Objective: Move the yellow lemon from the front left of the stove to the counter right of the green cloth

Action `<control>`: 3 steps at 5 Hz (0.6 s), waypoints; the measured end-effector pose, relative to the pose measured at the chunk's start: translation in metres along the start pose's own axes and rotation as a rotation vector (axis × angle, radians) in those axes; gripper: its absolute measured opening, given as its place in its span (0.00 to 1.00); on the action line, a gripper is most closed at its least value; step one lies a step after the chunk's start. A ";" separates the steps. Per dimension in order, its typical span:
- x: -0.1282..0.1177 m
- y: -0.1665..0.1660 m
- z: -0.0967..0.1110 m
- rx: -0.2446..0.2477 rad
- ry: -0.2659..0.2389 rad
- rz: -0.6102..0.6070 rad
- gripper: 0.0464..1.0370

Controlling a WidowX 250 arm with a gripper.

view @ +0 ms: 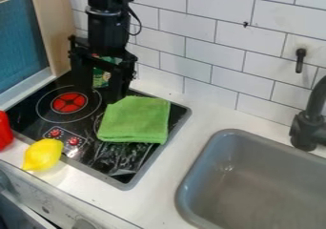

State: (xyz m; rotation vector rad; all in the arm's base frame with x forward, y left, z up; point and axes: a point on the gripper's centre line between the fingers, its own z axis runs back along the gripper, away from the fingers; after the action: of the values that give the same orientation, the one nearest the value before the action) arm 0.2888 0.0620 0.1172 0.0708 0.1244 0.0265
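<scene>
camera view has the claw [99, 92] open over the stove [25, 116], green packet [100, 78] visible between its fingers, green cloth [135, 120] on the stovetop beside one tip. sideways nudge could snag the cloth, imo.

Open counter [167, 163] lies between stovetop [96, 159] and sink [255, 180]; faucet [308, 128] obstructs its far side.

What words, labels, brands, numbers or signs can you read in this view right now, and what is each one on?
No text can be read.
Green package by the gripper: pale markings, too small to read.
Stove control panel: tiny marks around the red knobs, too small to read.
</scene>
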 end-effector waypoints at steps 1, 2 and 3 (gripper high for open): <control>-0.001 -0.001 -0.009 -0.004 0.030 -0.004 0.96; -0.027 0.000 -0.004 0.026 -0.008 -0.015 0.96; -0.055 0.012 0.002 0.057 -0.012 0.032 0.96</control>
State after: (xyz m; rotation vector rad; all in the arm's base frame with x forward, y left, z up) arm 0.2339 0.0722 0.1267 0.1300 0.1117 0.0548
